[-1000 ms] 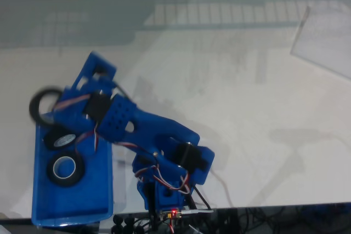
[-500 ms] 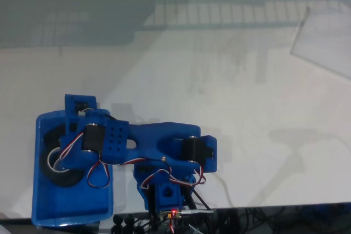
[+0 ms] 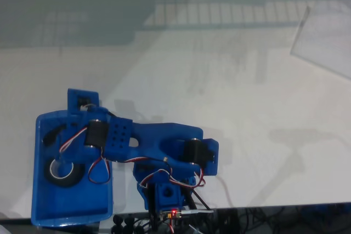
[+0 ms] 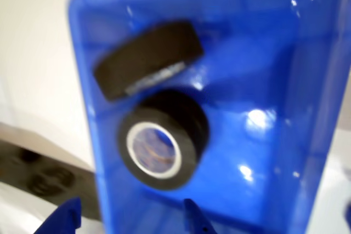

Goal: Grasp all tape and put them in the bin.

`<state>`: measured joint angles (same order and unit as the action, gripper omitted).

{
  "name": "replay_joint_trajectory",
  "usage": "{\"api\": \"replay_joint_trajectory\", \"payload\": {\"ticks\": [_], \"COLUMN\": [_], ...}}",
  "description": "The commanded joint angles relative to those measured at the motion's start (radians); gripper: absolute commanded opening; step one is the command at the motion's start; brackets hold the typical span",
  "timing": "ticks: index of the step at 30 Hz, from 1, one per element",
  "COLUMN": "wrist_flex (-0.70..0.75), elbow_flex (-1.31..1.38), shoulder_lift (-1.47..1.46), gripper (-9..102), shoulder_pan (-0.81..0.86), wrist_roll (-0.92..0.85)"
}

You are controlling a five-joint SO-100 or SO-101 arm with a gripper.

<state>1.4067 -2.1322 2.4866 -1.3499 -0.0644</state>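
Wrist view shows the gripper (image 4: 131, 218) spread open and empty above tape rolls (image 4: 159, 140) crowding the bin (image 4: 88, 135) wall.

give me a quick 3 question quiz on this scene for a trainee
1. True or false: in the wrist view the gripper is clamped on a tape roll.
2. In the wrist view, what lies inside the bin? A) two tape rolls B) a pair of scissors C) nothing
3. Fill in: in the fixed view the gripper hangs over the ____.

Key: 1 false, its fingers are apart with nothing between them. 2 A, a lower roll showing its pale core and an upper roll seen edge-on. 3 bin.
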Motion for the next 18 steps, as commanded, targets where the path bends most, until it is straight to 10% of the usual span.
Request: {"api": "replay_joint_trajectory", "payload": {"ticks": [1, 18], "wrist_flex": [-0.067, -0.575], "elbow_flex": [0.005, -0.155], "shoulder_lift": [0.04, 0.288], "gripper": [25, 23], "shoulder_pan": [0.103, 1.126], "wrist_roll": [0.002, 0.179]}}
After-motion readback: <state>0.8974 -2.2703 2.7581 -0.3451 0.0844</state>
